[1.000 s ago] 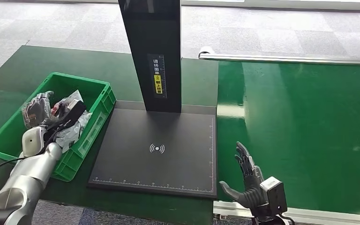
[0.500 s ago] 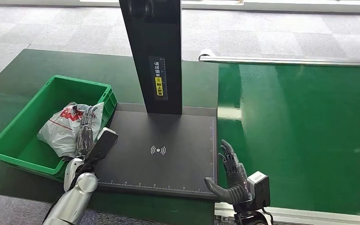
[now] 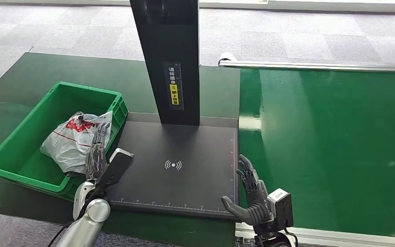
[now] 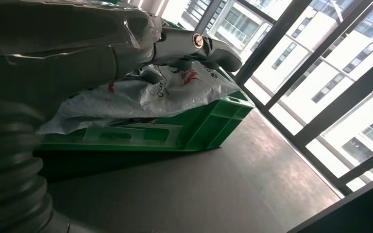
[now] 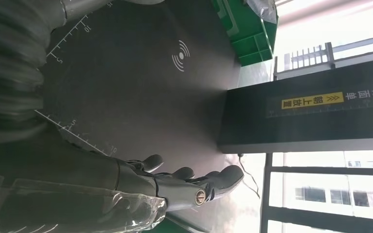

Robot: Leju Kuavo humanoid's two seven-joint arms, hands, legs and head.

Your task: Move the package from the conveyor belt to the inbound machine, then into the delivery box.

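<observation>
Grey carpet tiles behind, tall windows with buildings outside in the wrist views. Dark green tabletop (image 3: 41, 67) on the left carrying a green box (image 3: 10, 154) and the black inbound machine (image 3: 185, 149) with its upright post and wireless mark; bright green belt (image 3: 329, 144) on the right, nothing on it. Package (image 3: 69, 141), a white crinkled bag with red print, lying inside the box against the wall nearest the machine. Judged done: package off the belt and into the box, nothing of the task left but pulling clear. Left robot hand (image 3: 96, 152) spread and holding nothing, at the box's near corner just beside the bag. Right robot hand (image 3: 252, 193) spread too, empty, at the machine's front corner by the belt.
</observation>
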